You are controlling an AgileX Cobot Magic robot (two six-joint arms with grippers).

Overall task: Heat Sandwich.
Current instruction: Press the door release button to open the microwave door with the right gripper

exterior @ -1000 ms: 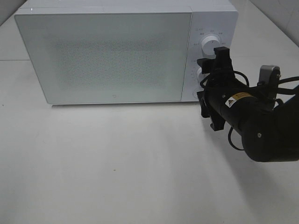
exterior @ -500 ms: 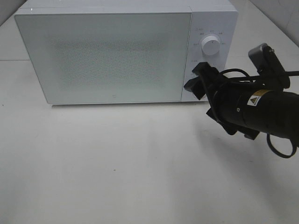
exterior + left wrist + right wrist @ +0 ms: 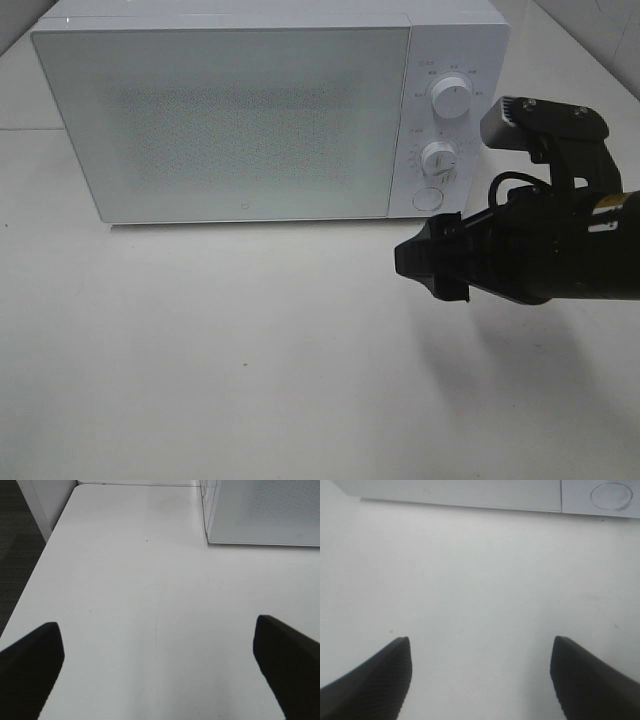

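A: Quick one, where's your right pincer (image 3: 422, 262)?
B: High over the desk (image 3: 250, 350), just in front of the microwave (image 3: 220, 120), on the control-panel side. Fingers wide apart, nothing between them.
A: Left pincer (image 3: 160, 672)?
B: Also spread wide, empty. It hangs over bare desk with the microwave's corner ahead of it; it doesn't show in the high view.
A: Microwave door (image 3: 230, 205)?
B: Shut. The frosted front hides the inside.
A: Controls?
B: Upper knob (image 3: 452, 98), lower knob (image 3: 438, 158), round button (image 3: 430, 199) below them. Your right pincer is near the button, not touching it.
A: Sandwich?
B: No view shows it, so I can't tell where it is.
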